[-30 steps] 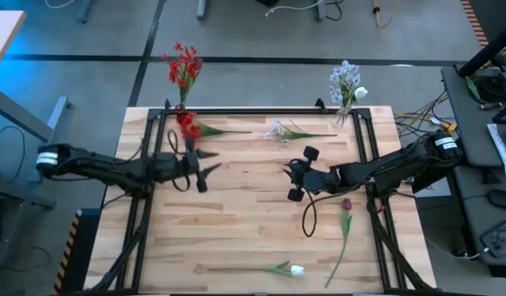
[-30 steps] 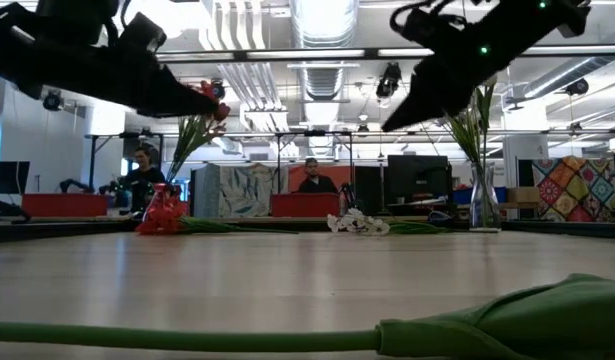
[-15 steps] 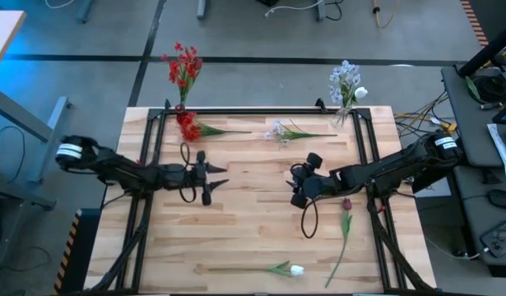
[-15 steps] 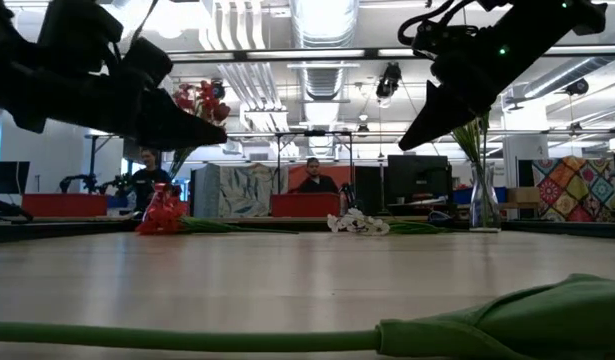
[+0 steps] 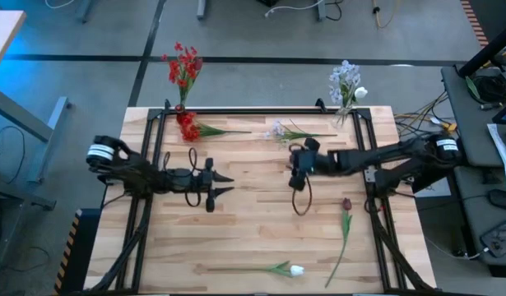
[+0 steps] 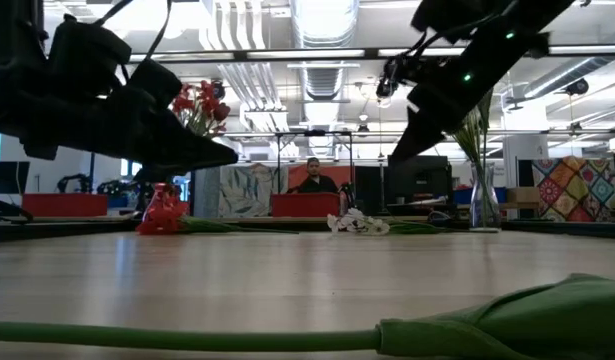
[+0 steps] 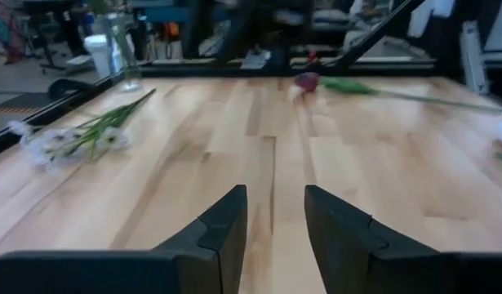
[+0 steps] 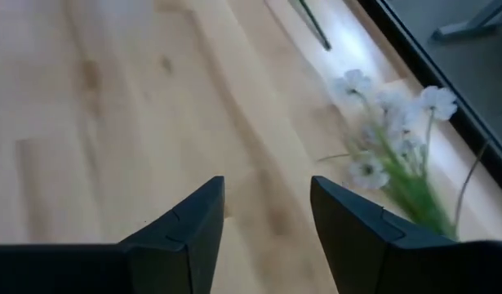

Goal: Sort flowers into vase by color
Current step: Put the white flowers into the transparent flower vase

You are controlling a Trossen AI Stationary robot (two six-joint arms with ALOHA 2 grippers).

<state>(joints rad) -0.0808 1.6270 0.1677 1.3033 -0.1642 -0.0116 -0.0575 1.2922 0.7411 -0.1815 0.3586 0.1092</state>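
right wrist view shows the right tool [image 8: 263,224], prongs apart and empty, near the pale spray [image 8: 389,147] lying on the counter [image 8: 112,122]: probably light, floppy and crushable, best pinched on its thin stem.

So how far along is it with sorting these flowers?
Partly done. Red flowers stand in one vase and pale blue ones in another, off the table's far edge. Nothing is in hand: both the left gripper and right gripper are open and empty, the right one near the pale spray. That spray, a red cluster, a maroon tulip and a white tulip lie unsorted.
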